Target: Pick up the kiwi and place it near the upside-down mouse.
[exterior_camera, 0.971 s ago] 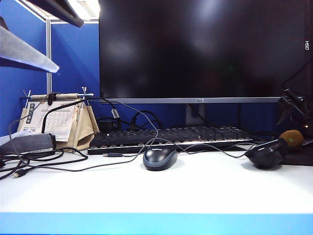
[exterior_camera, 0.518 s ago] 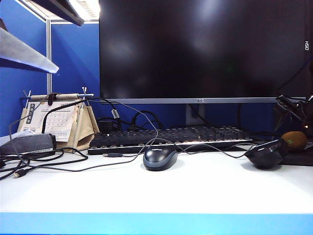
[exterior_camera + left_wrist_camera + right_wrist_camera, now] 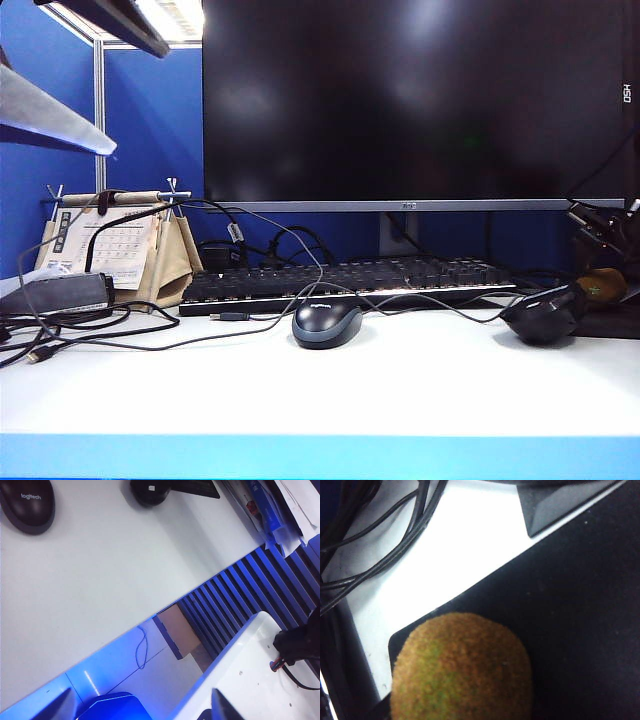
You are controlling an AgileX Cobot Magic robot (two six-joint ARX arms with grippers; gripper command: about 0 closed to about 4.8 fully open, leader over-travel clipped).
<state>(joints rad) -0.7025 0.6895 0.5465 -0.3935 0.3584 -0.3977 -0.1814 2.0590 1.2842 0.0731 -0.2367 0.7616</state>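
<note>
The kiwi (image 3: pixel 603 286), fuzzy golden-brown with a green tinge, lies on a black mat at the far right of the table. In the right wrist view the kiwi (image 3: pixel 460 672) sits very close below the camera, and no fingers show there. My right gripper (image 3: pixel 600 265) hangs directly over the kiwi and partly covers it; its jaw state is unclear. The upside-down mouse (image 3: pixel 545 314), glossy black, lies just left of the kiwi and shows as the upside-down mouse (image 3: pixel 150 490) in the left wrist view. My left gripper (image 3: pixel 144 707) is open and empty, beyond the table's front edge.
A dark blue-grey mouse (image 3: pixel 327 323) sits mid-table in front of the keyboard (image 3: pixel 350 280). The monitor (image 3: pixel 410 100) stands behind. A desk calendar (image 3: pixel 120 250) and tangled cables (image 3: pixel 90 325) fill the left side. Cables (image 3: pixel 375 545) also run beside the black mat (image 3: pixel 580 620).
My right gripper has come down onto the kiwi, which is now partly covered by it. The kiwi, both mice and the left arm have stayed put.
</note>
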